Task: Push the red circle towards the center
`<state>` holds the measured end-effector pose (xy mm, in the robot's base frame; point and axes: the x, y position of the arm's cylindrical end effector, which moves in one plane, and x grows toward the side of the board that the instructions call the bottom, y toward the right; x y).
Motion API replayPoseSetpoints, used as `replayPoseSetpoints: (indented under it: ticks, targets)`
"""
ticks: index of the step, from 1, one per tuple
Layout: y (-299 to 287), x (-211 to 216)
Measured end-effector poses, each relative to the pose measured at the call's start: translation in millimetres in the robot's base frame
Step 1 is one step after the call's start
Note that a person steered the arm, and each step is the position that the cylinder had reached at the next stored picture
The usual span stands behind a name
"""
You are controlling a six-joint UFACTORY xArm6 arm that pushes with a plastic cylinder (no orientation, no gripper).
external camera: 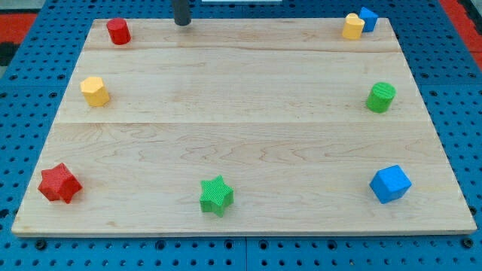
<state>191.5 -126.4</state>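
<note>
The red circle [118, 31] is a short red cylinder at the top left corner of the wooden board [241, 98]. My tip [182, 23] is the lower end of the dark rod at the view's top edge. It rests on the board to the right of the red circle, about one block's width and more apart from it, not touching.
A yellow hexagon block [95, 91] sits at the left edge, a red star [59, 183] at bottom left, a green star [217, 196] at bottom middle, a blue cube [390, 184] at bottom right, a green cylinder [381, 97] at right, a yellow block [352, 26] touching a blue block [368, 18] at top right.
</note>
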Motion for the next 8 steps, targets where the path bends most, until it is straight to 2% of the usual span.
replayPoseSetpoints:
  ticks: [4, 6, 8]
  targets:
    - [-126.7, 0.2]
    - [-116.3, 25.2]
    - [-80.6, 62.5]
